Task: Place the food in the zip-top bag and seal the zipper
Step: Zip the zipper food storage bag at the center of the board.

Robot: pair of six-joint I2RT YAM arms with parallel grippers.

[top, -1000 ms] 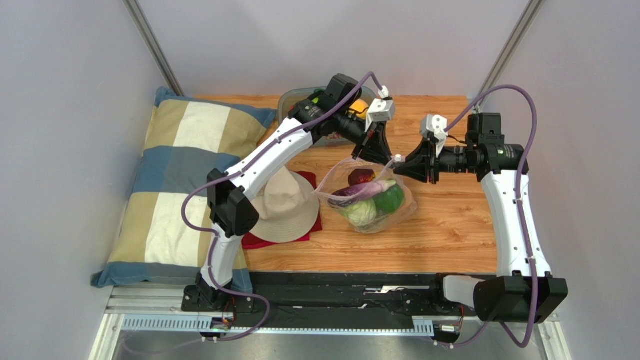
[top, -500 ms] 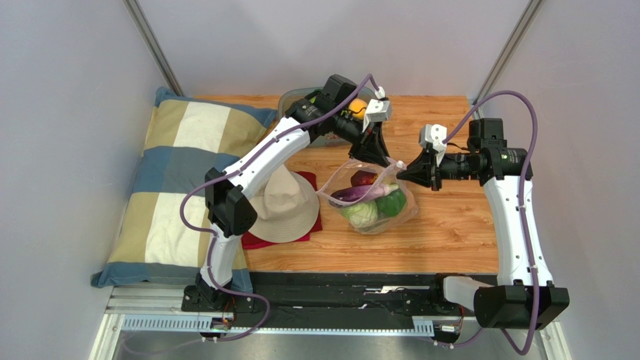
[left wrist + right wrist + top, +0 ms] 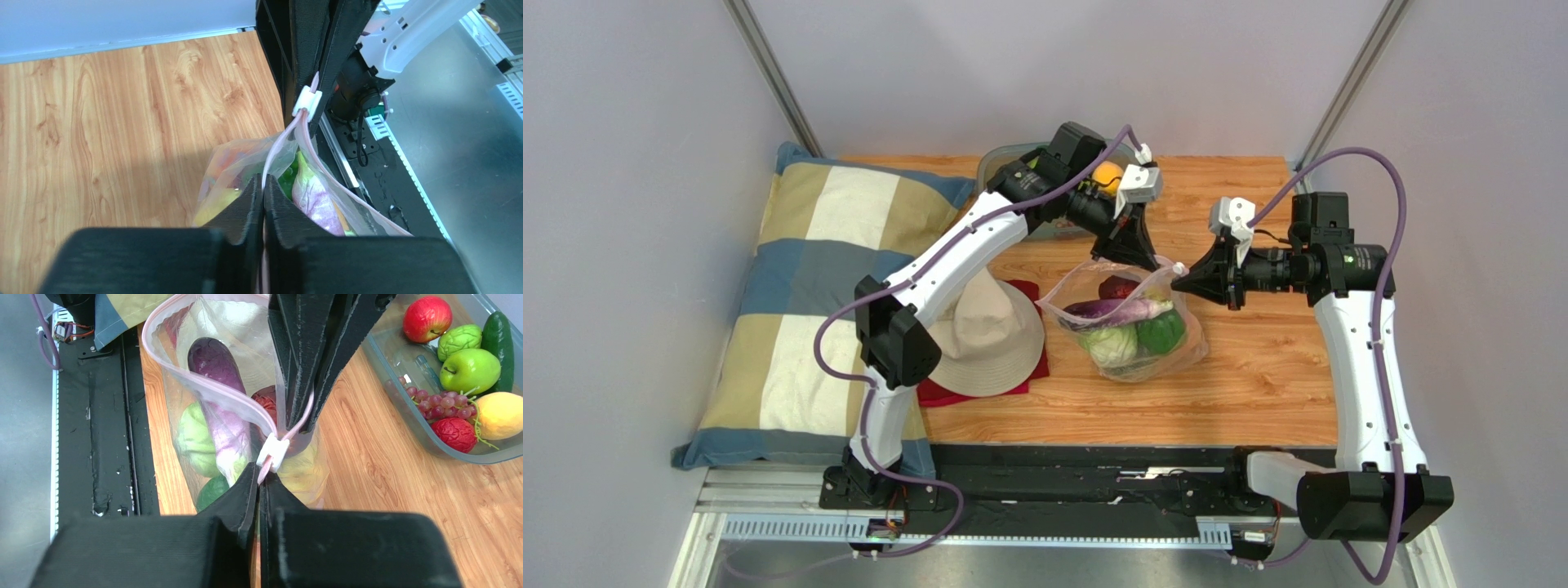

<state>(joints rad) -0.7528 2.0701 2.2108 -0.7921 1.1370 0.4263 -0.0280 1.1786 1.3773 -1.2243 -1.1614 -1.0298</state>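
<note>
The clear zip-top bag [image 3: 1127, 328] stands on the table with its mouth held up. Inside lies food: a purple eggplant [image 3: 212, 358], a cabbage [image 3: 195, 438], a green pepper [image 3: 1161, 331] and a red piece [image 3: 1118, 289]. My left gripper [image 3: 264, 195] is shut on the pink zipper [image 3: 288, 131] from the far side. Opposite it, my right gripper [image 3: 258, 476] is shut on the zipper's end, just behind the white slider [image 3: 273, 452]. The two grippers nearly touch. The mouth gapes open on the near side [image 3: 184, 373].
A grey bowl [image 3: 393, 361] behind the bag holds an apple, grapes, a lemon and other fruit. A beige hat [image 3: 983, 331] lies on a red cloth [image 3: 1026, 294] to the left. A checked pillow [image 3: 817, 294] covers the table's left side.
The right jaws closed onto the zipper end. The left jaws opened briefly and shut again on the strip. The bag barely moved.
</note>
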